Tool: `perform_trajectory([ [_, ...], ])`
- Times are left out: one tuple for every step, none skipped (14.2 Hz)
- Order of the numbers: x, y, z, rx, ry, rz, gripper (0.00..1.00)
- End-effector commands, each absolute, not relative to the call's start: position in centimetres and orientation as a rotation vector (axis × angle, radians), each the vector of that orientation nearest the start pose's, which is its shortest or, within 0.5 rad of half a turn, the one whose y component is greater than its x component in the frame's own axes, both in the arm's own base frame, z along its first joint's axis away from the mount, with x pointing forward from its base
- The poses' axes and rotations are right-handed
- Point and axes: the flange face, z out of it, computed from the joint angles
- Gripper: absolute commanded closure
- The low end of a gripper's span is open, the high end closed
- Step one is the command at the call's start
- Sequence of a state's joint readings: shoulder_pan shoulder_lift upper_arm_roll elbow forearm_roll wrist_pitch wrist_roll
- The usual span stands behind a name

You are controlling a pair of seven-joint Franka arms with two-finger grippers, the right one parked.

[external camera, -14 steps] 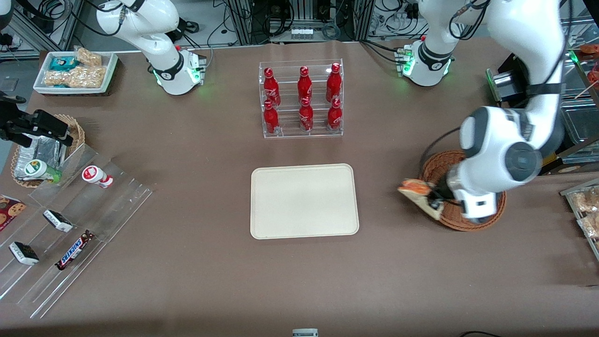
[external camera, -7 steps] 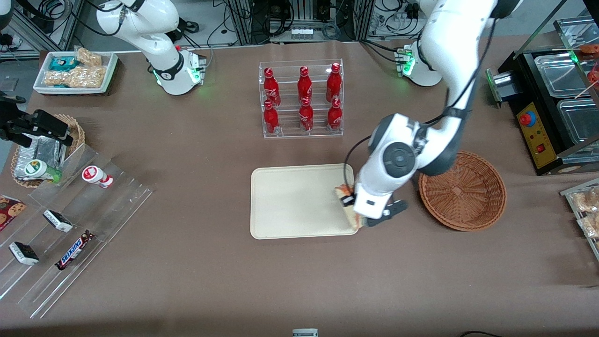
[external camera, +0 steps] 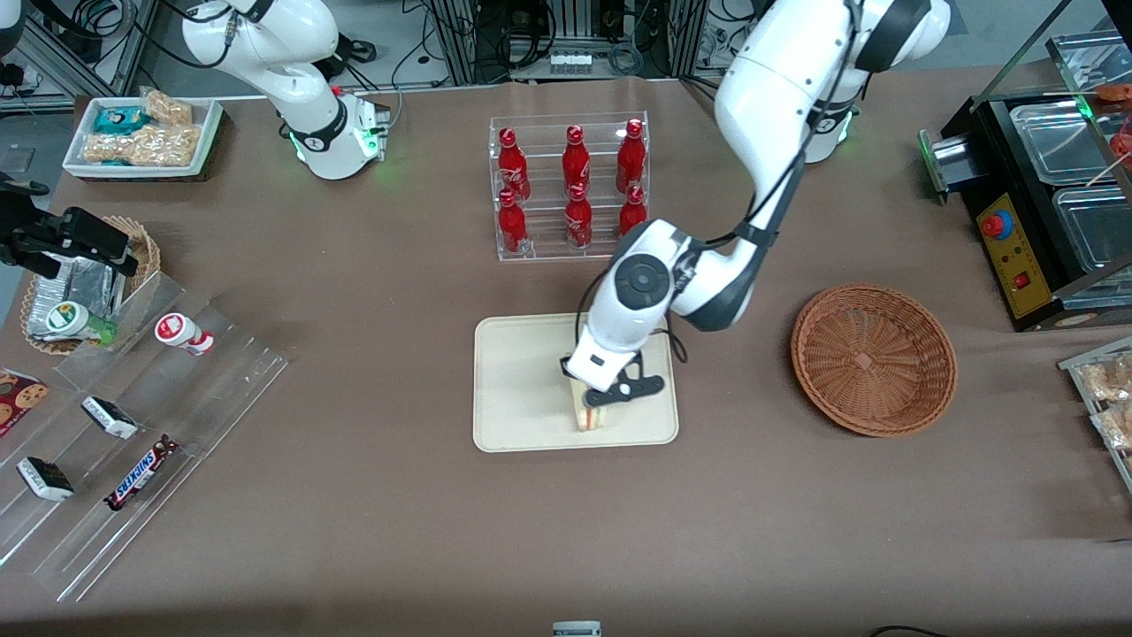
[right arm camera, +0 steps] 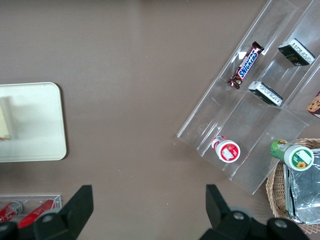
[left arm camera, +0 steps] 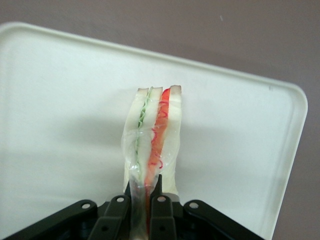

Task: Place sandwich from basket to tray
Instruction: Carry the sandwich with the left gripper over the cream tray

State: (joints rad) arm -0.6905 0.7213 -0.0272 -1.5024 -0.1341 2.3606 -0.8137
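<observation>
The sandwich (external camera: 585, 418) is a wrapped wedge of white bread with red and green filling layers (left arm camera: 152, 135). My gripper (external camera: 594, 402) is shut on its narrow end (left arm camera: 141, 192) and holds it over the cream tray (external camera: 522, 372), above the part nearest the front camera. I cannot tell whether the wedge touches the tray (left arm camera: 60, 100). The round brown wicker basket (external camera: 873, 358) lies beside the tray toward the working arm's end of the table, with nothing in it. The parked arm's wrist view shows the tray (right arm camera: 35, 125) with the sandwich (right arm camera: 5, 125) at the frame's edge.
A clear rack of red bottles (external camera: 570, 186) stands just farther from the front camera than the tray. Toward the parked arm's end are a clear tiered stand with snack bars (external camera: 133, 425), a foil-lined basket (external camera: 84, 283) and a white snack tray (external camera: 141, 133). A black appliance (external camera: 1044, 203) stands past the basket.
My gripper has carried the sandwich from above the basket, across the tray's rim, to over the tray. The basket now shows in full with nothing in it.
</observation>
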Motion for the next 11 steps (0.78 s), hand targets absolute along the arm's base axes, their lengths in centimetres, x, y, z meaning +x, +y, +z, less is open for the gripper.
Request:
perform_trajectory([
  [54.5, -49.1, 25.9, -3.314, -0.162, -0.075, 0.90],
  [54.5, -49.1, 25.9, -3.314, -0.154, -0.074, 0.90],
  [54.4, -49.1, 25.9, -3.313, -0.146, -0.072, 0.90],
  [54.3, -49.0, 25.6, -3.308, -0.141, -0.063, 0.90],
  [54.2, -48.9, 25.1, -3.303, -0.142, -0.054, 0.88],
  [54.1, -49.0, 25.0, -3.302, -0.142, -0.052, 0.80],
  [54.1, -49.0, 24.5, -3.301, -0.174, -0.039, 0.63],
  [54.1, -49.1, 24.7, -3.308, -0.202, -0.034, 0.26],
  [54.3, -49.1, 25.5, -3.313, -0.231, -0.042, 0.00],
  [54.7, -48.8, 26.6, -3.321, -0.257, -0.055, 0.00],
  [55.0, -48.5, 28.4, -3.331, -0.254, -0.072, 0.00],
])
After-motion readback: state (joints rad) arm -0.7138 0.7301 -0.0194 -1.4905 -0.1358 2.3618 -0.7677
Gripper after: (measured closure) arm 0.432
